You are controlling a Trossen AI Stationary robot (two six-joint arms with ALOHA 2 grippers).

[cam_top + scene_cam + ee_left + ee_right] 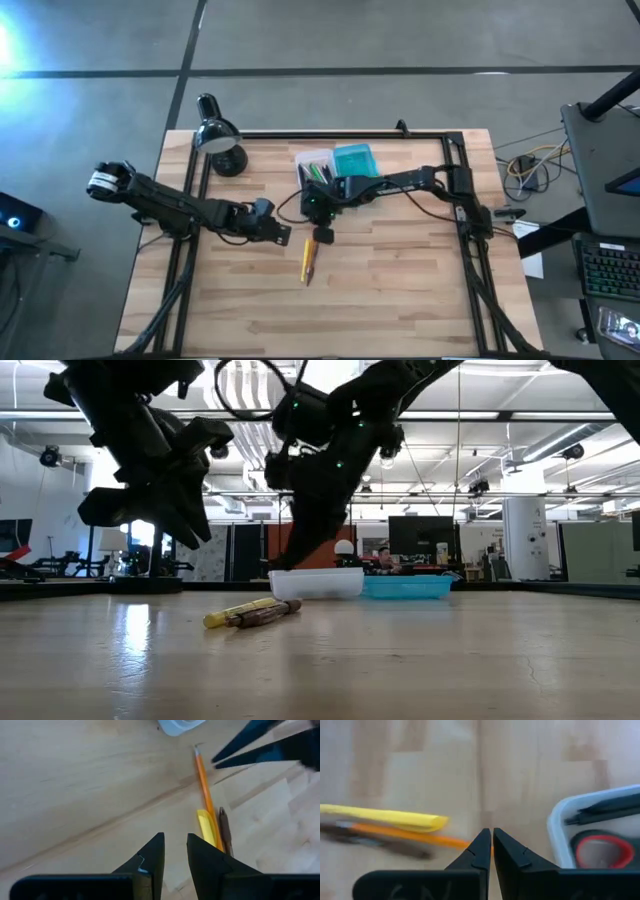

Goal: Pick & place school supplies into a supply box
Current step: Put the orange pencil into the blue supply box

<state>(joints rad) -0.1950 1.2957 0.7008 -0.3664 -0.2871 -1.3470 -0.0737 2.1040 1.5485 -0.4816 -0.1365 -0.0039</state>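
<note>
The clear supply box (315, 168) rests on the table's far middle, with its teal lid (353, 160) flat beside it. Red-handled scissors (600, 850) and dark pens (610, 807) lie inside. An orange pencil (202, 775), a yellow marker (206, 825) and a dark pen (225, 832) lie side by side on the wood near the box. My right gripper (491, 837) is shut, low over the pencil's end nearest the box. My left gripper (175, 845) is open above the table, left of the three pens. My right gripper comes down slanting from the right side with its shut fingertips (480, 845) in front of the orange pencil's box-side end (462, 841). The fingers do not touch it. The pencil's remaining length lies on the table.
A black desk lamp (218, 140) stands at the table's far left corner. A black frame (340, 133) runs along the far edge and down both sides. Bare wood extends toward the near edge.
</note>
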